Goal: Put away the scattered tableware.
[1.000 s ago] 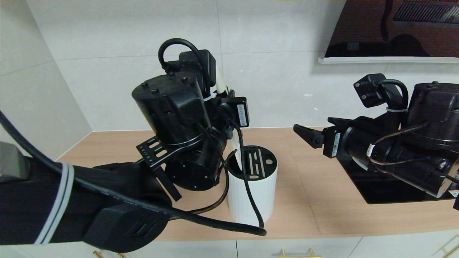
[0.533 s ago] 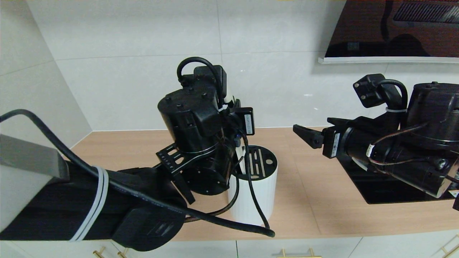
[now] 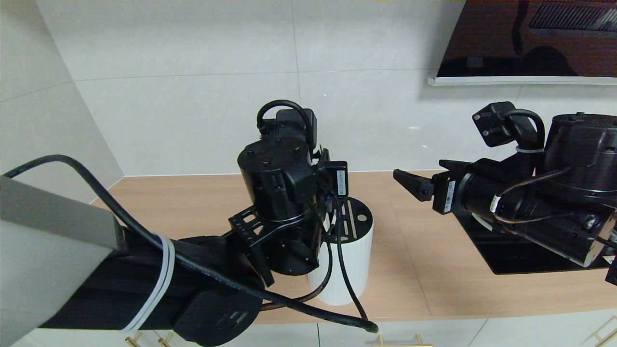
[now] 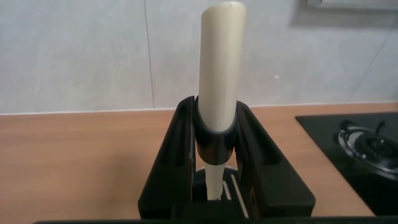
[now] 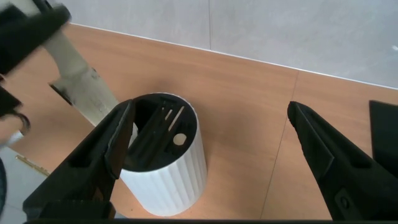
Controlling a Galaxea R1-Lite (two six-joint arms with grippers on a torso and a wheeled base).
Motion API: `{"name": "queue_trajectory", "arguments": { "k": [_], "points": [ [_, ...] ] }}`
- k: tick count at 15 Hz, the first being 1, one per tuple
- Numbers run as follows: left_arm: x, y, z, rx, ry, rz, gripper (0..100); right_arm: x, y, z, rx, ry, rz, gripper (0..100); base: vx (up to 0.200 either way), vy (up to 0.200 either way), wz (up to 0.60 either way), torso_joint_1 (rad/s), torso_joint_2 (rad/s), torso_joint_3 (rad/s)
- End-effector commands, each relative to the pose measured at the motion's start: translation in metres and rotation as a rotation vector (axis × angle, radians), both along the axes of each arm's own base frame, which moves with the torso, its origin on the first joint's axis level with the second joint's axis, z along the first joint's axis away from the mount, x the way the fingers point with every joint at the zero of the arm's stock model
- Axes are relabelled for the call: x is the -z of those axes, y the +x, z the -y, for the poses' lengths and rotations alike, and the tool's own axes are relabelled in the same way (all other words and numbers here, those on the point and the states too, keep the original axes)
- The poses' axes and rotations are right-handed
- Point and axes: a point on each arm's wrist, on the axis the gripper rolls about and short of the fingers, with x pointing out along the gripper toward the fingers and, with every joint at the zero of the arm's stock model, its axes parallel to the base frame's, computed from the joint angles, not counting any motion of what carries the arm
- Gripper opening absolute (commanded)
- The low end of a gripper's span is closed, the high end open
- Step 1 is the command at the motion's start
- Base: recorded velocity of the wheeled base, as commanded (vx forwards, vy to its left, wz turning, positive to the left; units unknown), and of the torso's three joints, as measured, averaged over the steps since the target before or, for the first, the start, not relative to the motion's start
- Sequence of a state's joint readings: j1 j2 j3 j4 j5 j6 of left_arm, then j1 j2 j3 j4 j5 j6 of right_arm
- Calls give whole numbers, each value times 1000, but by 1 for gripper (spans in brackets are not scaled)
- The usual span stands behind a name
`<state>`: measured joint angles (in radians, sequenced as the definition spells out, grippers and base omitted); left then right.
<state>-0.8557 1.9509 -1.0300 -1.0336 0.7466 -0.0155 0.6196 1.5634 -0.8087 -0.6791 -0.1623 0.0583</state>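
A white ribbed cutlery holder (image 3: 349,255) with a black slotted top (image 5: 155,134) stands on the wooden counter (image 3: 168,202). My left gripper (image 4: 217,134) is directly above it, shut on a cream-handled utensil (image 4: 221,62) held upright. The utensil's lower end (image 5: 84,87) reaches down to the holder's top; whether it sits in a slot is hidden. My right gripper (image 3: 424,176) hangs open and empty in the air to the right of the holder, fingers (image 5: 106,155) spread wide around it in the right wrist view.
A black cooktop (image 3: 506,255) is set into the counter on the right, with a burner (image 4: 373,143). A dark range hood (image 3: 530,43) hangs above it. The tiled wall (image 3: 193,96) closes the back and left. Bare counter lies left of the holder.
My left arm has moved right and down, bringing the utensil over the holder's top. The right arm has barely shifted.
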Motion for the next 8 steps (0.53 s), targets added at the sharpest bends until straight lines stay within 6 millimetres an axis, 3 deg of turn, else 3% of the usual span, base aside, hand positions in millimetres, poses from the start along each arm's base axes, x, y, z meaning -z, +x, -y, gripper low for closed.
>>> {"name": "queue_trajectory", "arguments": {
  "k": [1,8],
  "points": [
    [11,2,3,0,22,-21,0,1,0,0,0,-2,-2,100,0,0,0,0,0,0],
    [38,9,11,0,61,-57,0,1,0,0,0,-2,-2,100,0,0,0,0,0,0]
  ]
}}
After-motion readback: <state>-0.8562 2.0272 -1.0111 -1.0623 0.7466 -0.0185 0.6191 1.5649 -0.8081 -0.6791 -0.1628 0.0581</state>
